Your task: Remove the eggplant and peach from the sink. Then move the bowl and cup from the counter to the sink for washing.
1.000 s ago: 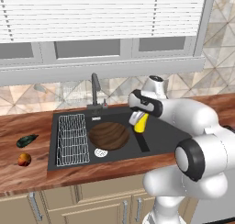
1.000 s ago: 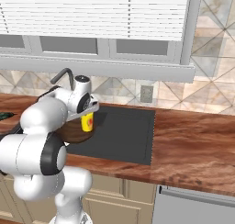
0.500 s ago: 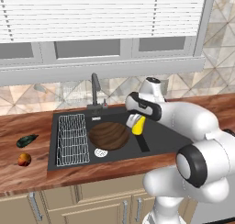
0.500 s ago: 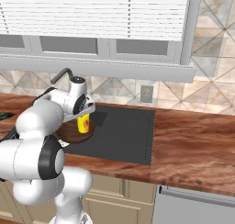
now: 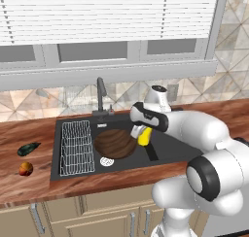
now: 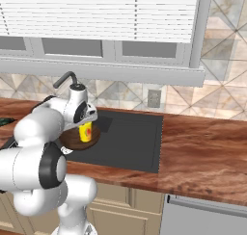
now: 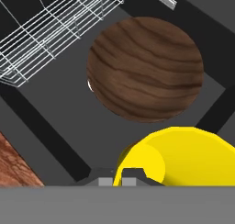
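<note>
No text, label or number can be read anywhere

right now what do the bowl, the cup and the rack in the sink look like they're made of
The bowl looks like wood with a matte finish: brown with darker grain bands running across it. The cup looks like smooth plastic or glazed ceramic, glossy yellow with a reddish mark; the look leaves it open. The rack looks like thin metal wire, pale crossing rods forming an open grid.

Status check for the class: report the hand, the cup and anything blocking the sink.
Hand shut on cup, above the sink basin. Bowl already in the basin. Eggplant and peach out on the counter. Nothing blocking.
</note>
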Controlling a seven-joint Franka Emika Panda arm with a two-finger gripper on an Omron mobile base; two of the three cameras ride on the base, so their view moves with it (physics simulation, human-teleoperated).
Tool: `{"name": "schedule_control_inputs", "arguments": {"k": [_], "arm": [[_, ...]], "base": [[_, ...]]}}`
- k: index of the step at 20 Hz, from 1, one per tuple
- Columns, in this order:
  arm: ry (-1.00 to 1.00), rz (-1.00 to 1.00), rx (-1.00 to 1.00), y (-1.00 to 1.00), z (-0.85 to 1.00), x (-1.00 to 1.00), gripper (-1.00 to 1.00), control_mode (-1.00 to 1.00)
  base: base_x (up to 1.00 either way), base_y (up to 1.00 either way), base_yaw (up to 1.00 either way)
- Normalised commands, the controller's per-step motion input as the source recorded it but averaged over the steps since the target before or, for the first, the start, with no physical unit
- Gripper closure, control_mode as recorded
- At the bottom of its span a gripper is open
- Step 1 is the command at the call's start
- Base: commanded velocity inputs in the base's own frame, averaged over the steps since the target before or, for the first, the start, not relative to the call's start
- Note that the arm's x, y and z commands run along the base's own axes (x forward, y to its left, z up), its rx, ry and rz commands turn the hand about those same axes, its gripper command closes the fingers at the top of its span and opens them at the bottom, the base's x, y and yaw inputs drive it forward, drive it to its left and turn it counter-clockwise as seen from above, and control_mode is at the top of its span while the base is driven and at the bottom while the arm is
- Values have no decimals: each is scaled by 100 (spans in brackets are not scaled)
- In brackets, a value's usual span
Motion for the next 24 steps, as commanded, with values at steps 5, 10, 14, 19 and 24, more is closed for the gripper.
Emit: {"name": "schedule_control_inputs", "arguments": {"k": [5, 10, 14, 19, 24], "arm": [[0, -6, -4, 6, -14, 0, 100, -100], [0, -7, -2, 4, -14, 0, 100, -100], [0, -6, 0, 0, -12, 3, 100, -100], [0, -5, 0, 1, -10, 4, 100, -100], [0, -4, 0, 3, -9, 1, 100, -100]], "base": [[0, 0, 0], [0, 0, 0], [0, 0, 0], [0, 0, 0], [0, 0, 0]]}}
